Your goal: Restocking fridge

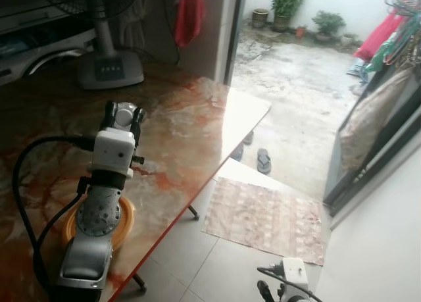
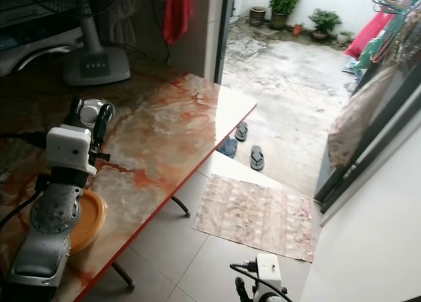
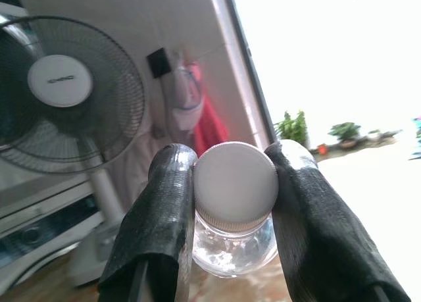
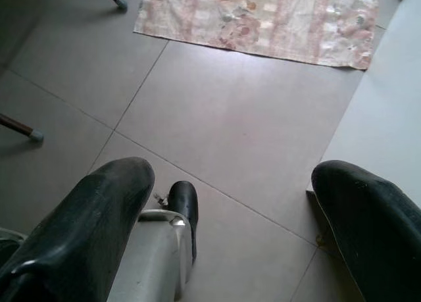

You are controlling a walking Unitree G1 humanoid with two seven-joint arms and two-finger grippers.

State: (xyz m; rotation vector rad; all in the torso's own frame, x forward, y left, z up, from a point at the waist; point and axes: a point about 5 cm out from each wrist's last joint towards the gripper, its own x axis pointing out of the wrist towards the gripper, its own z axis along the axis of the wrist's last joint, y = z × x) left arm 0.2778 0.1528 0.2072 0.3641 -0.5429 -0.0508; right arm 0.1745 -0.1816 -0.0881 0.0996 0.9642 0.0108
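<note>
Our left gripper (image 3: 233, 203) clamps a white-capped clear bottle (image 3: 235, 213) over the marble table (image 1: 191, 124). Beside that table, our right gripper (image 4: 230, 229) hangs spread above the floor.

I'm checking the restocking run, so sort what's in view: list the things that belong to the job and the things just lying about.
Job:
- clear bottle with white cap
- left gripper, shut on the bottle over the marble table
- right gripper, idle and open above the floor

Lying about:
- orange plate
- fan
- floor mat
- sandals
- potted plants

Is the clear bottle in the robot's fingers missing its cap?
No, the left gripper clamps a clear bottle with its white cap on.
</note>
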